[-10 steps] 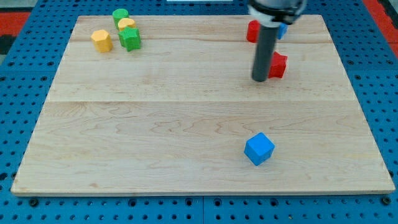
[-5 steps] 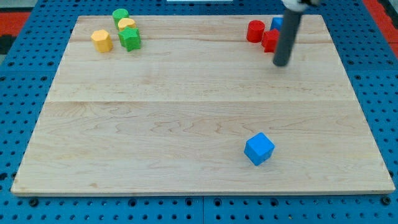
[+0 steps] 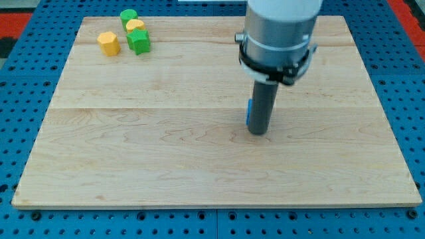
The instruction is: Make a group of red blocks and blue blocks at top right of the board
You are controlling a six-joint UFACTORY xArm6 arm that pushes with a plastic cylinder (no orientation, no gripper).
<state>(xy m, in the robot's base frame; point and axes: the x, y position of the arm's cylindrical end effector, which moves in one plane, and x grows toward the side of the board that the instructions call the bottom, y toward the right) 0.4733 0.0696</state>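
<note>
One blue block (image 3: 249, 113), a sliver showing at my tip's (image 3: 257, 133) left, looks light and slippery; push its near face squarely.

My tip is a bare rod, pinching nothing.

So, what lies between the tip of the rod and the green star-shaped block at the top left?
In the camera view, the blue block right by my tip, then bare board, lie between my tip and the green star block; no other block sits on that stretch.

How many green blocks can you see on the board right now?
2, both at the view's top left: one green block at the board's top edge, another green block just below. The arm may hide others.
</note>
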